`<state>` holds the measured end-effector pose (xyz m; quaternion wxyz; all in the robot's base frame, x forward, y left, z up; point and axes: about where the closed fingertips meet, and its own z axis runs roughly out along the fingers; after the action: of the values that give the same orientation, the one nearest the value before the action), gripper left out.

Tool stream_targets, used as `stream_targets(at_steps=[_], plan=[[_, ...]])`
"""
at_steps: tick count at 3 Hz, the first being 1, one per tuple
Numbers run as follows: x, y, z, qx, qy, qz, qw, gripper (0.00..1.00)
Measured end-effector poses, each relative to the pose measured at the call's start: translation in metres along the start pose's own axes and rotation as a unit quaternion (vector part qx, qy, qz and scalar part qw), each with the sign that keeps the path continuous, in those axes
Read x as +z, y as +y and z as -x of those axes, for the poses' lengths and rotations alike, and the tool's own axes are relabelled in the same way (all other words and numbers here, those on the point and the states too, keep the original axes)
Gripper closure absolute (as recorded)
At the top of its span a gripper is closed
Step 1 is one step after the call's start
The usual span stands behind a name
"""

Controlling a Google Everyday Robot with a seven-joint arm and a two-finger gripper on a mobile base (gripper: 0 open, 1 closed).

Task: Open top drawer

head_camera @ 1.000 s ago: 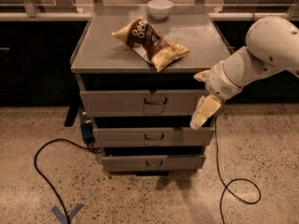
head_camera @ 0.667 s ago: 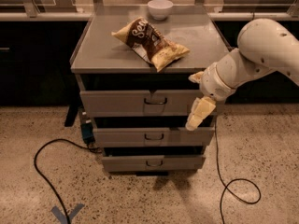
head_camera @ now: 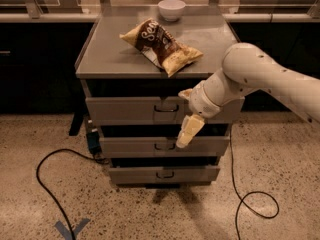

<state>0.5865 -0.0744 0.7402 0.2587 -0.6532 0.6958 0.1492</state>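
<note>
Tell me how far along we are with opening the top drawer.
Done: nothing on the drawer itself. The top drawer shows no tray, and its front sits just under the cabinet top. In hand: the gripper hangs just right of and below the handle, with no grasp on it. Left: reach the handle, grasp it and pull the drawer out.
</note>
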Motion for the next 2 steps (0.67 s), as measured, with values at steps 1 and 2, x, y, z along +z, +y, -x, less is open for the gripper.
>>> stream_targets(at_steps=[1,2], plan=[[0.038,-0.008,-0.007,0.007,0.004,0.005,1.0000,0.00],[0.059,-0.028,-0.015,0.019,0.018,-0.011,0.9996,0.00]])
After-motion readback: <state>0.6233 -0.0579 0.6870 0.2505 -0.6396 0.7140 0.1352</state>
